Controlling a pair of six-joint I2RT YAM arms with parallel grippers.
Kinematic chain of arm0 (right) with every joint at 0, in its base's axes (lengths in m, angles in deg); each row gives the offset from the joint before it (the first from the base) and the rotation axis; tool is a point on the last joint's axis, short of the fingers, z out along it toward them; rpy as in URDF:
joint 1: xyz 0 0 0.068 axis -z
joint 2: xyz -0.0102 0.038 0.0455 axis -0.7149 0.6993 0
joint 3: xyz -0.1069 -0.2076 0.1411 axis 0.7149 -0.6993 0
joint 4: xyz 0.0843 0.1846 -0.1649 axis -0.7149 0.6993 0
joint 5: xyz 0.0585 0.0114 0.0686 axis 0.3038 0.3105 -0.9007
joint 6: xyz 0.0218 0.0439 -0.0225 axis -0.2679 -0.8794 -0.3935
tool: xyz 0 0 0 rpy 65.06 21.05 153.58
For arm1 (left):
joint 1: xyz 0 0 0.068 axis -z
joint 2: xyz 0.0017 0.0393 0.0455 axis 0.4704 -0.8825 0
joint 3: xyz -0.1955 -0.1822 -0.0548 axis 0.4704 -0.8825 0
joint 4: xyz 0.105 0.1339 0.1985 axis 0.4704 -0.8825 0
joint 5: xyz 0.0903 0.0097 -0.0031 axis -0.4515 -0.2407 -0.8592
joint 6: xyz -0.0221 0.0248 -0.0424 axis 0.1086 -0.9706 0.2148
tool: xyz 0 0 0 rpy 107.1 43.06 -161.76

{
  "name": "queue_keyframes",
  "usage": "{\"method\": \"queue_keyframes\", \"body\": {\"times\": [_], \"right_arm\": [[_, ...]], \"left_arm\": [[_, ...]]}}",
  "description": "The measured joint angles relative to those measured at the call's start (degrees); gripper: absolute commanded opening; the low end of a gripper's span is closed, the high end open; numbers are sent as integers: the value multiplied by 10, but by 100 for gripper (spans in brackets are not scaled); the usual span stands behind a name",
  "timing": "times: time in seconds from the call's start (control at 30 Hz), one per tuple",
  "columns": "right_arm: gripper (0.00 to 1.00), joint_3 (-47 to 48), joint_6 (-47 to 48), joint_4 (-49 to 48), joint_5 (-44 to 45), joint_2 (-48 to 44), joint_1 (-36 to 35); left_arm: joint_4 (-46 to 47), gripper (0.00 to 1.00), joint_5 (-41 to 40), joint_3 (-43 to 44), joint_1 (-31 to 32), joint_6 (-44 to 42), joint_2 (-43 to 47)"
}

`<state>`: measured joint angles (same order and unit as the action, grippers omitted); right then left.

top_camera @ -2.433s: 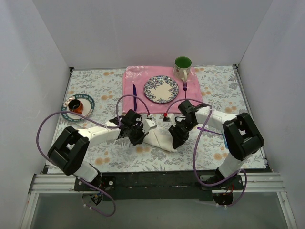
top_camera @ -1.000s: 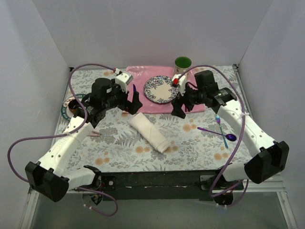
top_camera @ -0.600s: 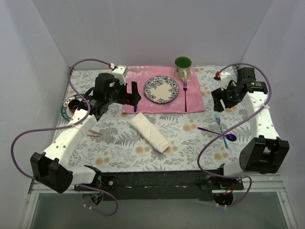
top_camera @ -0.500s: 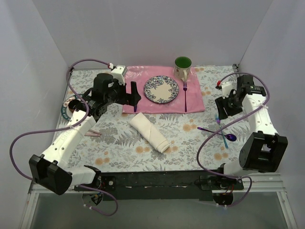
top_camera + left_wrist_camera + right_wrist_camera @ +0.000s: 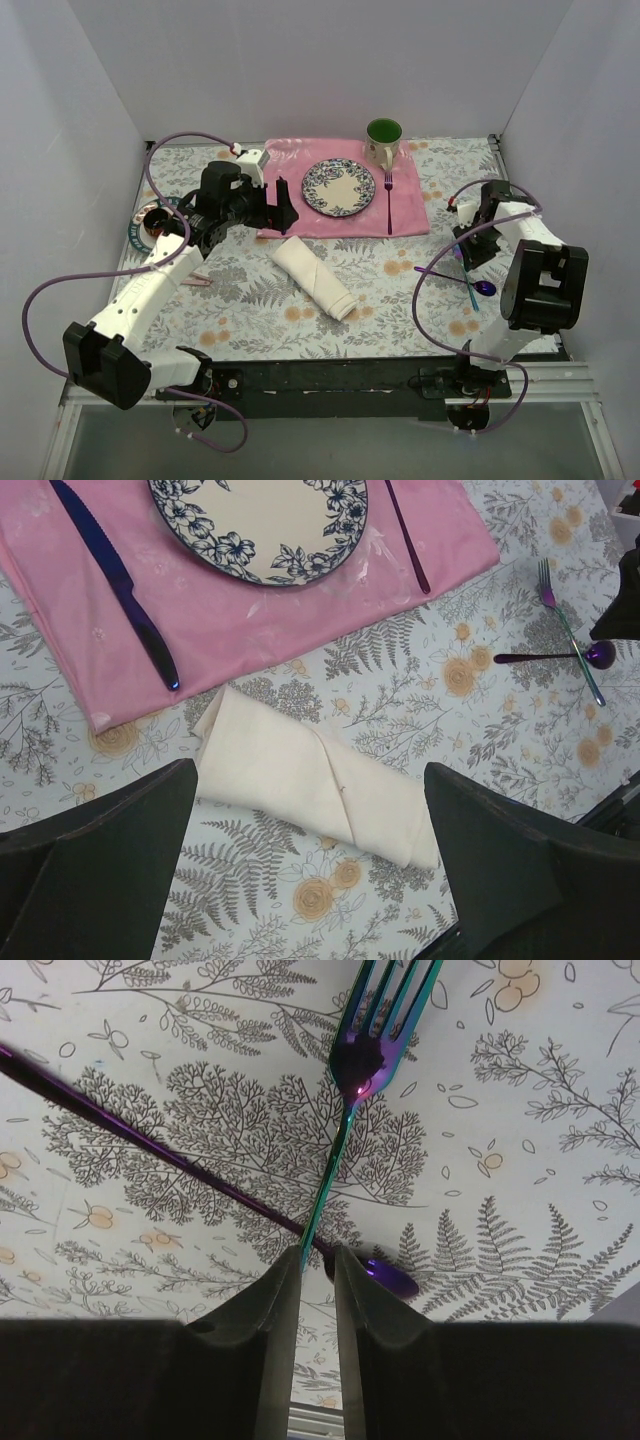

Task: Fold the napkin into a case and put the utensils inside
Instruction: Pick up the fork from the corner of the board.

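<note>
The napkin [image 5: 312, 277] lies folded as a long narrow cream case [image 5: 310, 775], slanting across the table's middle. My left gripper [image 5: 284, 206] hangs high over it, wide open, with the case lying between its fingers [image 5: 308, 780] in the left wrist view. At the right, the iridescent fork [image 5: 466, 280] [image 5: 355, 1070] lies crossed over the purple spoon [image 5: 484, 288] [image 5: 150, 1145]. My right gripper [image 5: 461, 258] [image 5: 318, 1260] is down at the fork's handle. Its jaws stand close together with a narrow gap, and the handle runs into that gap along the left finger.
A pink placemat [image 5: 405, 215] at the back holds a patterned plate [image 5: 339, 187], a dark purple knife [image 5: 120, 580] and a dark fork [image 5: 389, 195]. A green mug [image 5: 383, 140] stands on its back right corner. A saucer [image 5: 140, 225] sits at the left edge.
My right arm rose from the napkin, swung to the table's right side and came down over the fork, its jaws narrowing. The left arm rose from the napkin to near the placemat's left end and opened.
</note>
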<state>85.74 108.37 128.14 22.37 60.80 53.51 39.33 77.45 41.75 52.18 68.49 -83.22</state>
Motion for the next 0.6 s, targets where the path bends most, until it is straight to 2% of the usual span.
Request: {"method": "queue_keyframes", "body": {"times": [0.6], "right_arm": [[28, -7, -23, -60, -14, 71, 0]], "left_arm": [[-1, 98, 1, -8, 0, 11, 1]]}}
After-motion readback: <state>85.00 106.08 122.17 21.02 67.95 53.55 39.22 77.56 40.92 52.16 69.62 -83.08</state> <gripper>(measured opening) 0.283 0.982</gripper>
